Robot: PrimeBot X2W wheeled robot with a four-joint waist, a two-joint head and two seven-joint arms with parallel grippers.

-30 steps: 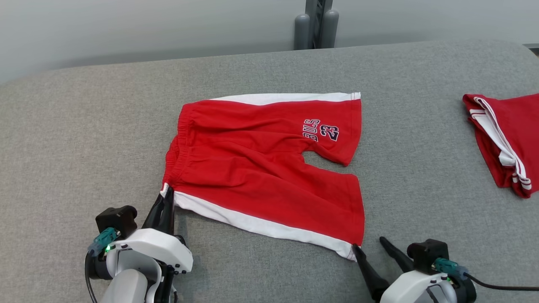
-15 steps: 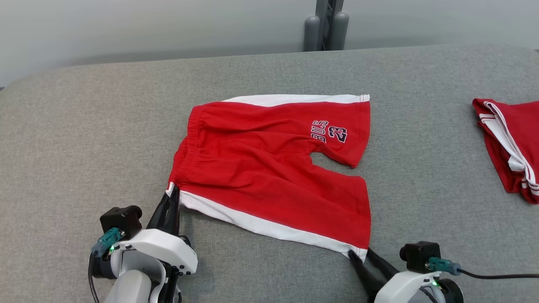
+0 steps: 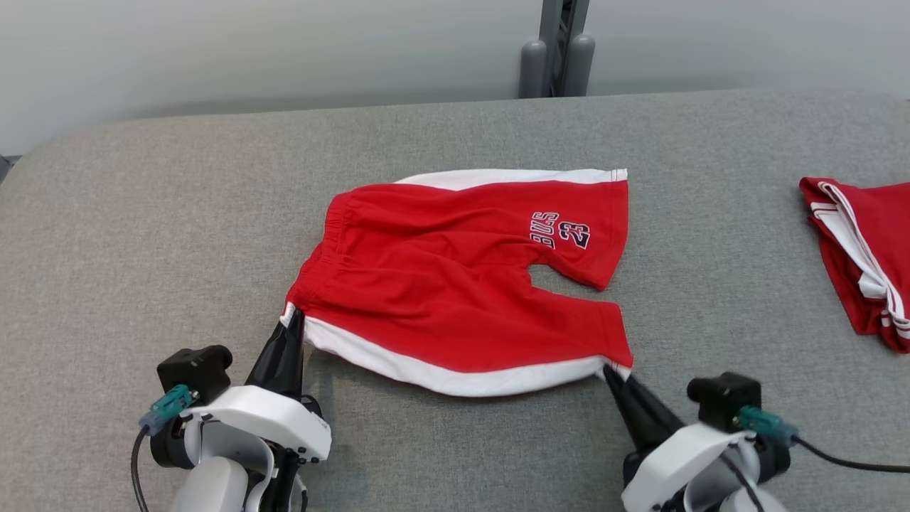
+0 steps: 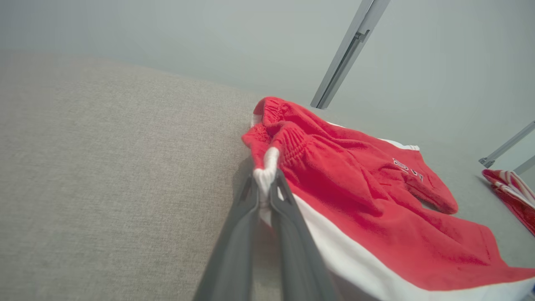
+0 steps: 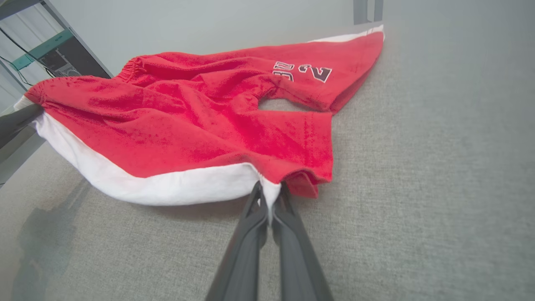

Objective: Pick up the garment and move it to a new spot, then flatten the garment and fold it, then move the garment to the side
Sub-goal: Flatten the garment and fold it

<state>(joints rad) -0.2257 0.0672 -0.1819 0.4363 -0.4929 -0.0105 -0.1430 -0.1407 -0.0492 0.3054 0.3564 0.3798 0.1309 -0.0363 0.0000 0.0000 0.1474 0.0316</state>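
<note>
The garment [image 3: 455, 284] is a pair of red shorts with white side stripes and a "23" print, spread on the grey cushion [image 3: 142, 235]. My left gripper [image 3: 294, 320] is shut on the near waistband corner, also seen in the left wrist view [image 4: 264, 193] where the white edge is pinched between the fingers. My right gripper [image 3: 610, 371] is shut on the near leg's hem corner; the right wrist view [image 5: 269, 196] shows white cloth clamped there. The near edge of the garment [image 5: 175, 125] sags between the two grips, lifted a little off the surface.
A second red garment with white stripes [image 3: 864, 249] lies folded at the right edge of the cushion. Grey posts [image 3: 556, 64] stand behind the far edge. A black cable [image 3: 846, 462] trails from the right wrist.
My right gripper closed on the hem corner and drew it up and inward, so the near edge now bows. The left grip held. The head camera shifted slightly.
</note>
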